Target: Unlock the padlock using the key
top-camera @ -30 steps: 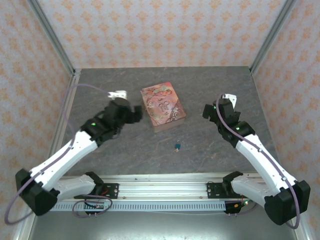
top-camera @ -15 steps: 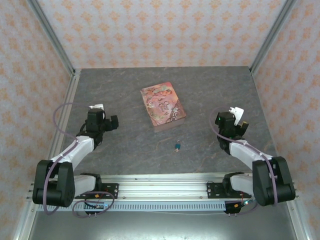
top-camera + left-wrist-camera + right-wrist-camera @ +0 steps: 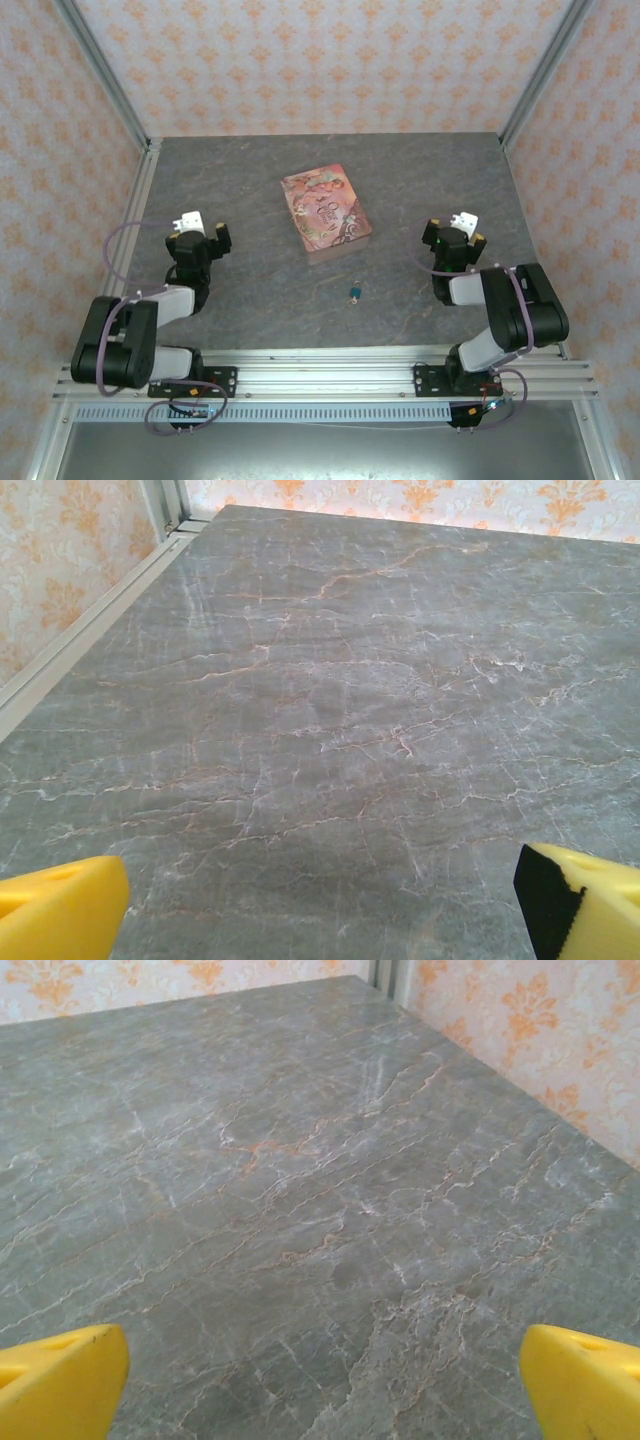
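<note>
A tiny teal-blue padlock [image 3: 354, 293] with a dark metal part lies on the grey marbled table, near the front centre. No key can be made out at this size. My left gripper [image 3: 198, 238] sits folded back at the left, far from the padlock. Its yellow fingertips [image 3: 60, 912] stand wide apart over bare table, open with nothing between them. My right gripper [image 3: 455, 240] is folded back at the right. Its yellow fingertips [image 3: 585, 1380] are also spread wide over bare stone, open and holding nothing.
A pink illustrated tin [image 3: 326, 213] lies at the table's centre, just behind the padlock. Patterned walls with metal corner posts [image 3: 105, 75] close in the table on three sides. A metal rail [image 3: 320, 375] runs along the near edge.
Both arms have pulled back from beside the tin and folded down toward their bases. The padlock and tin have not moved.
</note>
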Motion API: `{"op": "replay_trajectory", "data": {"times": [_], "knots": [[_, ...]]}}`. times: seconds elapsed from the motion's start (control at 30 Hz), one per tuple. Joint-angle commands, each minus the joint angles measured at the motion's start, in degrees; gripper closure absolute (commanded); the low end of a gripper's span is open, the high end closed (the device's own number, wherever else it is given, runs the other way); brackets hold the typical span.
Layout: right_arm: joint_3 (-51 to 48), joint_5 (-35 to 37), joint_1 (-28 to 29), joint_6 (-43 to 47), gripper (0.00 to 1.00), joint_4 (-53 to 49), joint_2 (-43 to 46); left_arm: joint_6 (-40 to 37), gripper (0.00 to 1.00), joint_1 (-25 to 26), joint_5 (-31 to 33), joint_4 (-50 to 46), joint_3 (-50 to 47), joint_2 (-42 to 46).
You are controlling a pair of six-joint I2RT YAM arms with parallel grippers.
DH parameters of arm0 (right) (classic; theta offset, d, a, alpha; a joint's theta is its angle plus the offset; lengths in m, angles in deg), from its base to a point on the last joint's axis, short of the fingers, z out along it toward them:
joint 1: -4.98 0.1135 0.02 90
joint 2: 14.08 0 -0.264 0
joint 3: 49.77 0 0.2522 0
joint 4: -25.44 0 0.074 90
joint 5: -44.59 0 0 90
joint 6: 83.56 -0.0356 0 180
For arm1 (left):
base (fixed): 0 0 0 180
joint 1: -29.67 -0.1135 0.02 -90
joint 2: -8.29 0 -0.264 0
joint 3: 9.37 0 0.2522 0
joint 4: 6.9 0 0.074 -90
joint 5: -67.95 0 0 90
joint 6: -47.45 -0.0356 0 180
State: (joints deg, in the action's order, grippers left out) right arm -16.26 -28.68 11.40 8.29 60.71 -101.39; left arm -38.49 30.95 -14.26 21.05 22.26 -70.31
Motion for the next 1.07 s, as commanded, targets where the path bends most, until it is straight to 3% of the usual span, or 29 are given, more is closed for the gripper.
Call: {"op": "replay_trajectory", "data": {"times": [0.0,0.07,1.03], "knots": [[1.22,-0.52,-0.52,0.52,0.0,2.82,-0.51,-2.4,0.0,-0.22,-1.31,6.85,2.43,-5.76],[2.86,-0.63,-1.9,-1.5,0.0,-1.02,-0.23,-3.95,0.0,0.02,-4.18,-0.72,6.79,-6.68],[2.97,-1.2,-2.28,-1.5,0.0,-1.64,-0.02,-4.93,0.0,1.01,-3.84,0.54,6.74,-7.26]]}}
